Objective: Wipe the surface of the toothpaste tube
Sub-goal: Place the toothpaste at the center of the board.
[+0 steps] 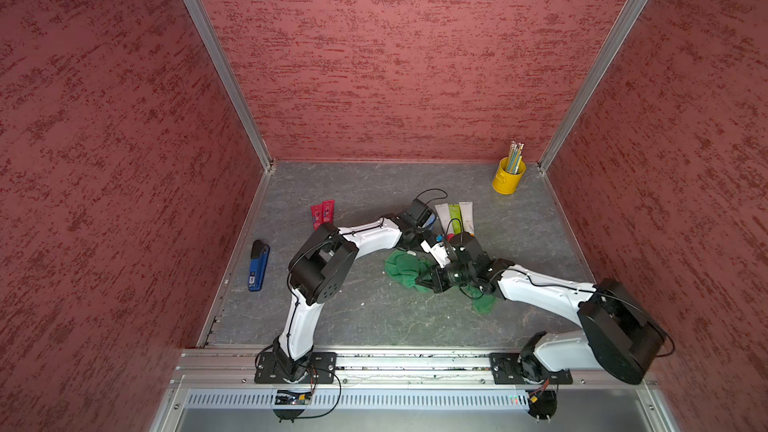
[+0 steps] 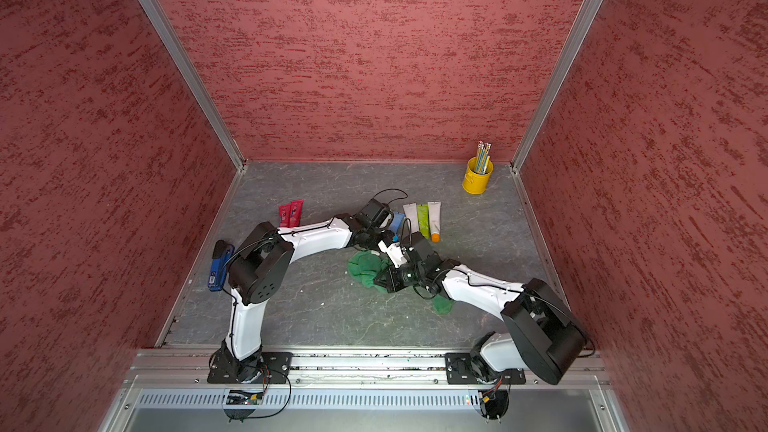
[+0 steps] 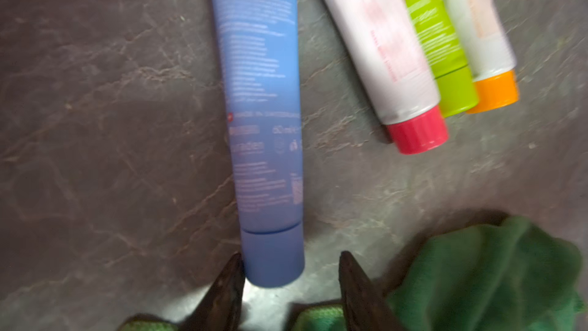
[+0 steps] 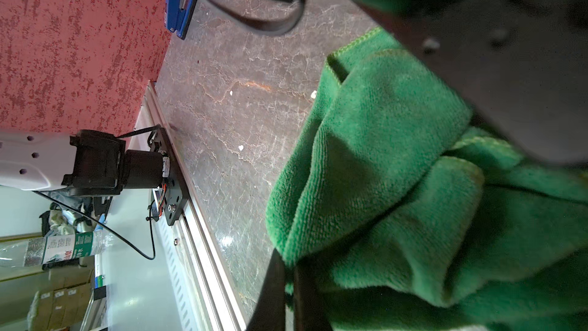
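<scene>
The toothpaste tube (image 3: 264, 106) is blue and lies flat on the dark stone-look table, its cap end between the fingers of my left gripper (image 3: 291, 254). That gripper is open: one finger (image 3: 234, 278) sits against the cap, the other stands apart from it. In both top views only a bit of the tube (image 1: 430, 222) (image 2: 397, 221) shows beside the left wrist. My right gripper (image 4: 288, 265) is shut on a fold of the green cloth (image 4: 381, 170). The cloth (image 1: 403, 268) (image 2: 365, 268) is bunched on the table just in front of the tube, under the right wrist.
Three more tubes lie side by side next to the blue one: white with a red cap (image 3: 381, 52), green (image 3: 439, 36), white with an orange cap (image 3: 480, 27). A yellow pencil cup (image 1: 508, 176) stands back right. Red packets (image 1: 322, 213) and a blue stapler (image 1: 259, 265) lie left.
</scene>
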You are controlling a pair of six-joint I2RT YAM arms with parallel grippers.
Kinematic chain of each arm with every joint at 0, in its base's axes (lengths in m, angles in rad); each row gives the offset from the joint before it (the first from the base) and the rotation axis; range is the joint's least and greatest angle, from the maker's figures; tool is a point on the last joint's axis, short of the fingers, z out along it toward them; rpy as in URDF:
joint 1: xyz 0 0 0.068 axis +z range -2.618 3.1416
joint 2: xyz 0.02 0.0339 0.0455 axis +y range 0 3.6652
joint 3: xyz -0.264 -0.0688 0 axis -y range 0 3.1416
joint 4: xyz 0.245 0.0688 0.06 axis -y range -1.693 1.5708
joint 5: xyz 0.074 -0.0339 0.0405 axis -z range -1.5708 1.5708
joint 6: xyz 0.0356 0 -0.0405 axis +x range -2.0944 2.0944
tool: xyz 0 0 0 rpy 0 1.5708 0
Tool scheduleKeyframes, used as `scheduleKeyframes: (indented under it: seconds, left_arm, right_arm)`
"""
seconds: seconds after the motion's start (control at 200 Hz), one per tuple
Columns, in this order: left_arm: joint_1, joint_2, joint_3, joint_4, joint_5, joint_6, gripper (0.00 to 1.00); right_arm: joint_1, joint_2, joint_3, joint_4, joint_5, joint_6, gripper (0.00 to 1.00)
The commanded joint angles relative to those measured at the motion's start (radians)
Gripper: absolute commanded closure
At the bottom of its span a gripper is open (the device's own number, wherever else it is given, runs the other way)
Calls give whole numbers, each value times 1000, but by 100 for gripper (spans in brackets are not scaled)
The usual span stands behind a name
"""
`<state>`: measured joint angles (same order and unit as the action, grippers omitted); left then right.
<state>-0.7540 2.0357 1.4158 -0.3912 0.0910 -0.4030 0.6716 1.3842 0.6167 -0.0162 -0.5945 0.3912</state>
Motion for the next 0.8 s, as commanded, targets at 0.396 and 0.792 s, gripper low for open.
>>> scheduleKeyframes:
  seconds: [0.396, 0.792]
  left_arm:
    - [172, -67, -13, 72, 177, -18, 67]
    - [146, 99, 75, 76, 337, -40, 64]
  right_arm:
    - [4, 85, 172, -19, -14, -32, 100]
    - [3, 177, 179, 34, -84, -34, 100]
